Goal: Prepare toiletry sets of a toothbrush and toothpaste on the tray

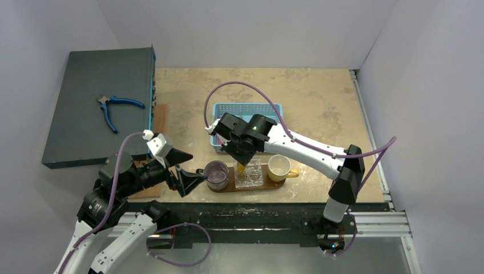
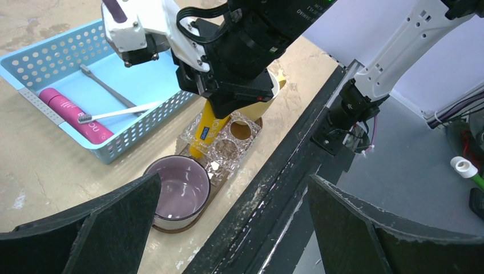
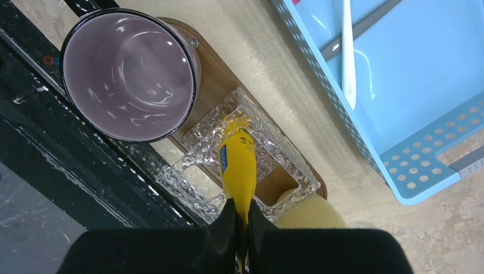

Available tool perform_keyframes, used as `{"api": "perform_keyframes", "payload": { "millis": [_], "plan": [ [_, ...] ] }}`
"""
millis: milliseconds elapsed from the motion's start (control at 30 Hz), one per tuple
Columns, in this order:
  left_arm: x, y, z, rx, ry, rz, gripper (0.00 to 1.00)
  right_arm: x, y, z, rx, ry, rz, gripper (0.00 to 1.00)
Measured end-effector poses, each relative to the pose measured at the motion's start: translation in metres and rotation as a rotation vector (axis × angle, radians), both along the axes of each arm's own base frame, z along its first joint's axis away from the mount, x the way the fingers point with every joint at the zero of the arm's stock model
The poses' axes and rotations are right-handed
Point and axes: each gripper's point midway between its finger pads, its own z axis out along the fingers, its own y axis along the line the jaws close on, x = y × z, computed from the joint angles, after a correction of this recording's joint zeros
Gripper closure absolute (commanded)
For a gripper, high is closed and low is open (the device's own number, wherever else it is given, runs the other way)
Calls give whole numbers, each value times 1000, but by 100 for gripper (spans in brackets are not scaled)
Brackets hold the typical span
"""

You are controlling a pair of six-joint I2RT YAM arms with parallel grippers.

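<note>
Looking from overhead, the right gripper (image 1: 242, 161) pinches the glossy yellow tube (image 1: 242, 169) in a knobbly clear holder (image 1: 254, 178) on the dark wooden tray (image 1: 231, 187); left wrist: left gripper (image 2: 234, 228) splayed wide, pink tube (image 2: 71, 111) and slim toothbrush (image 2: 120, 112) in the perforated blue basket (image 2: 142, 132); right wrist: black fingers (image 3: 225, 228) clamp that tube's tail

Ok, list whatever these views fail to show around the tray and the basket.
- Top external: the blue basket's contents, covered by the right arm.
- Right wrist: the yellow toothpaste tube's lower end, distorted by the glass holder; the yellow cup, mostly behind the right gripper.
- Left wrist: the pink tube's lettering, too small and partly crossed by the toothbrush.
</note>
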Motion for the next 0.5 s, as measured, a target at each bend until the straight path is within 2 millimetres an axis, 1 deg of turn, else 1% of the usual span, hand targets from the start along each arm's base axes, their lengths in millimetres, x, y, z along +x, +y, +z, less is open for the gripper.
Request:
{"api": "perform_keyframes", "payload": {
  "millis": [300,500],
  "plan": [
    [0,0,0,0,-1,0,0,2,4,-14,-28,13,4,100],
    [0,0,0,1,-1,0,0,2,4,-18,-36,16,4,100]
  ]
}}
